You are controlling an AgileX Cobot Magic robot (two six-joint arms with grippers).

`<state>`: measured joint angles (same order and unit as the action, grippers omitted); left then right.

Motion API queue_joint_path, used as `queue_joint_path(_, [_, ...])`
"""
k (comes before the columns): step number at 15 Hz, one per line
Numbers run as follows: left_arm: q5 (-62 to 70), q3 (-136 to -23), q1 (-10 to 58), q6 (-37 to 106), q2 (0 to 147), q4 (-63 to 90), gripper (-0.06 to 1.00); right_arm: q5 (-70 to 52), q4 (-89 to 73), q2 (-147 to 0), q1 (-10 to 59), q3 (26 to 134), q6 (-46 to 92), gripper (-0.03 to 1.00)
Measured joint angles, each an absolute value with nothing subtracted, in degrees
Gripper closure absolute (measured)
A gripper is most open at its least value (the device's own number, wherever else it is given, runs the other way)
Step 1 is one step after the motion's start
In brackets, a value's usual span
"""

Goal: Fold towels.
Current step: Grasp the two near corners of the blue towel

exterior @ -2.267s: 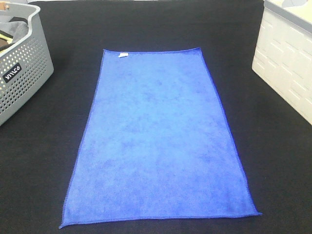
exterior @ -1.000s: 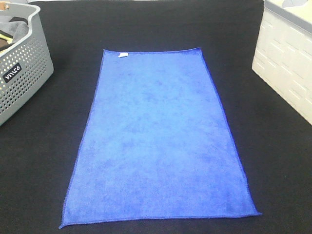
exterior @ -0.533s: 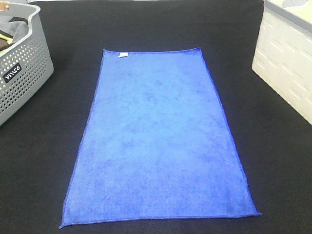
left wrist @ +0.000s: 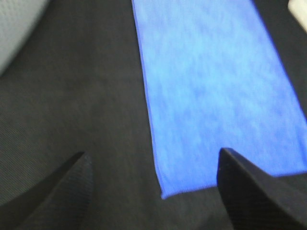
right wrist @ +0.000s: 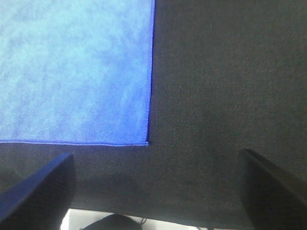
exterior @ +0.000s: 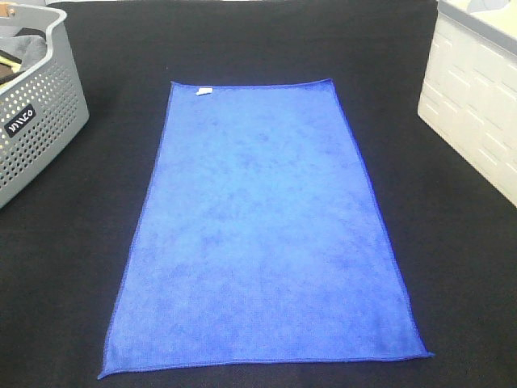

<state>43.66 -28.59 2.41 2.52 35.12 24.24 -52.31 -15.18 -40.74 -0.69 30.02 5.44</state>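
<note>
One royal-blue towel (exterior: pixel 262 226) flat on the middle of the black bench (exterior: pixel 452 267); left end effector (left wrist: pixel 152 154) and right end effector (right wrist: pixel 156 153) both spread, empty.
Towel: rectangular, fuzzy microfibre, darker stitched hem, one small white tag (exterior: pixel 204 90) at a far corner. One grey perforated plastic basket (exterior: pixel 40 121) far left; one white panelled container (exterior: pixel 477 105) far right. Bench cover coarse-woven.

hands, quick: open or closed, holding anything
Left hand: open, holding nothing.
Right hand: open, holding nothing.
</note>
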Motion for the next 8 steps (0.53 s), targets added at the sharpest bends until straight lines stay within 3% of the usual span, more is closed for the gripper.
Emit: queue_joint_path(8, [37.18, -28.59, 2.41, 29.45, 74.08, 51.51, 0.25, -40.91, -17.76, -65.83, -0.69, 30.08, 7.79, 0.12])
